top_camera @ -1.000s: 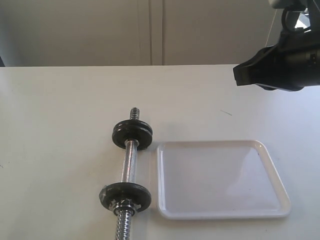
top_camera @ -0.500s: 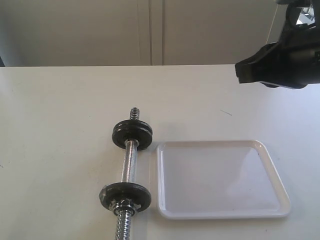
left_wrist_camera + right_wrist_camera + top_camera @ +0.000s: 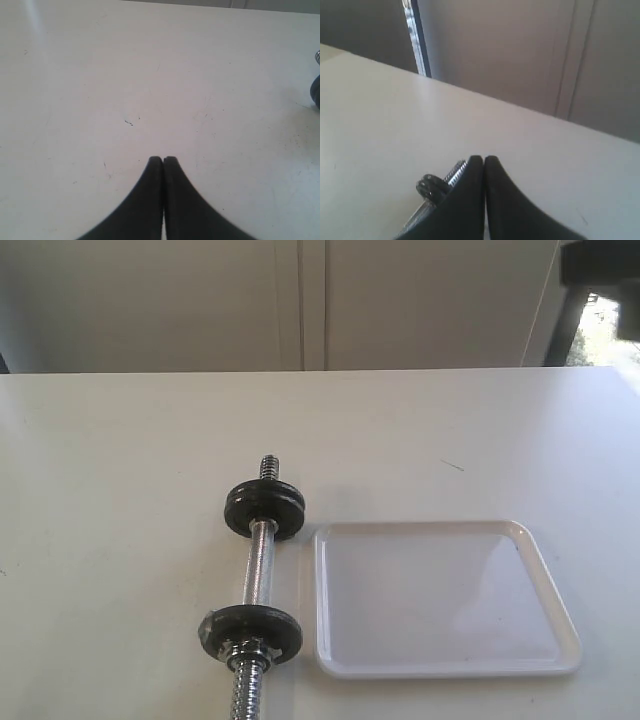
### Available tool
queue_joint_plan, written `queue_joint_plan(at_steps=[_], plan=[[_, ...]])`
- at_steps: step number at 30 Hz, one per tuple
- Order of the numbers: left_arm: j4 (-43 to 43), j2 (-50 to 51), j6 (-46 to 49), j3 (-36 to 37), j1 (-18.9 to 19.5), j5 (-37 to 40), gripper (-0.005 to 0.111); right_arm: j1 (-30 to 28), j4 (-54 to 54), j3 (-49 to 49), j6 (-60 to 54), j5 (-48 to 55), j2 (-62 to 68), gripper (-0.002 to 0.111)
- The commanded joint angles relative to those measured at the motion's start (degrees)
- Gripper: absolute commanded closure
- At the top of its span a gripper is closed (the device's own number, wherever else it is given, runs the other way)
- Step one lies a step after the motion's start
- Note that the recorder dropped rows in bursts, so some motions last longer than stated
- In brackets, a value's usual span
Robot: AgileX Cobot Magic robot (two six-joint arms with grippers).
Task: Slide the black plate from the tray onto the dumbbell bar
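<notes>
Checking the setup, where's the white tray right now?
In the exterior view the tray lies on the table, lower right of centre, with the dumbbell bar close along its left edge; nothing lies in it.

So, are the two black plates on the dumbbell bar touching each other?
Apart. The exterior view shows bare dumbbell bar between the far plate and the near plate.
</notes>
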Motion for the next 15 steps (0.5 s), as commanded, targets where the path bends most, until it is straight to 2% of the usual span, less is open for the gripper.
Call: queue_joint_plan(at_steps=[1,11,15], plan=[[-0.3,-0.2,-0.3,0.1,0.0,-0.3,0.107,-0.1,0.2,0.2,-0.2,-0.8,-9.4,0.108],[-0.3,-0.2,-0.3,0.1,0.0,-0.3,0.107,-0.1,0.4,0.7,-0.2,-0.8,-24.6,0.108],[-0.3,-0.2,-0.3,0.1,0.0,-0.3,0.107,-0.1,0.6,8.5,-0.2,-3.9,-27.3,0.108]])
